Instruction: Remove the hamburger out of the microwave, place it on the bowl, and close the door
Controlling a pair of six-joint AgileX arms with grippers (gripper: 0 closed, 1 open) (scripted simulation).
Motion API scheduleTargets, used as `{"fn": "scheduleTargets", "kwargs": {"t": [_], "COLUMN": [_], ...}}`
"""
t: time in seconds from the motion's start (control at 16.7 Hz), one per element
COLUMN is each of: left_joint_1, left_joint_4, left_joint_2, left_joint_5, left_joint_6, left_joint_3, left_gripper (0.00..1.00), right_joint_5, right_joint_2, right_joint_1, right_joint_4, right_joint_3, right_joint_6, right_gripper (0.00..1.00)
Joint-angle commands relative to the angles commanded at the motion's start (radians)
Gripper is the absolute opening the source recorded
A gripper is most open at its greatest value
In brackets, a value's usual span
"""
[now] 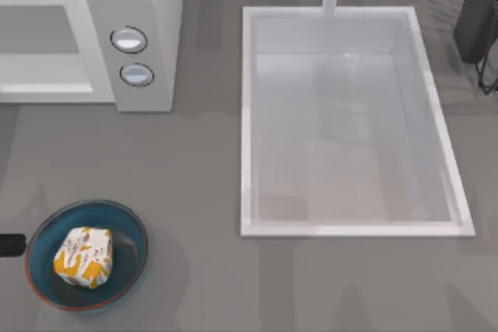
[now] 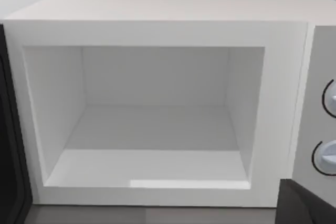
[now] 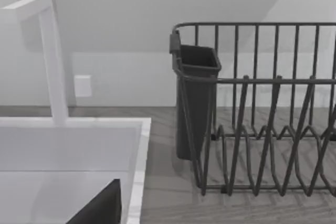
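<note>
Hamburger (image 1: pixel 83 256) rests in bowl (image 1: pixel 128 219) — microwave (image 2: pixel 157 30) cavity vacant — hand states: cannot tell.

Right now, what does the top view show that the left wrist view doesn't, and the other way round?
Top view: a round dark-blue bowl with a thin reddish-brown rim at the table's lower left, the small hamburger in white-and-orange paper lying in it, and a white rectangular sink to the right.
Left wrist view: it looks straight into the boxy white microwave, whose open cavity has nothing on its floor.
Both: the microwave and its two round silver-rimmed knobs.
</note>
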Motion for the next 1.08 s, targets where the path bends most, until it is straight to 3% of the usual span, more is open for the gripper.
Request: {"fn": "scheduleTargets", "kwargs": {"t": [0.54,0.9,1.08], "left_joint_1": [-0.017,-0.231,-0.284], "left_joint_4": [-0.015,-0.159,-0.196], "left_joint_2": [-0.010,-0.103,-0.127], "left_joint_5": [-0.017,-0.231,-0.283], "left_joint_6": [0.000,-0.002,-0.002], "left_joint_3": [0.006,0.056,0.069], "left_gripper": [0.00,0.00,0.00], "right_joint_5": [0.000,0.000,0.000], "right_joint_2": [0.000,0.000,0.000], "right_joint_1": [0.000,0.000,0.000], "right_joint_4": [0.000,0.000,0.000], "right_joint_3": [0.000,0.000,0.000], "right_joint_6": [0.000,0.000,0.000], "right_gripper": [1.00,1.00,1.00]}}
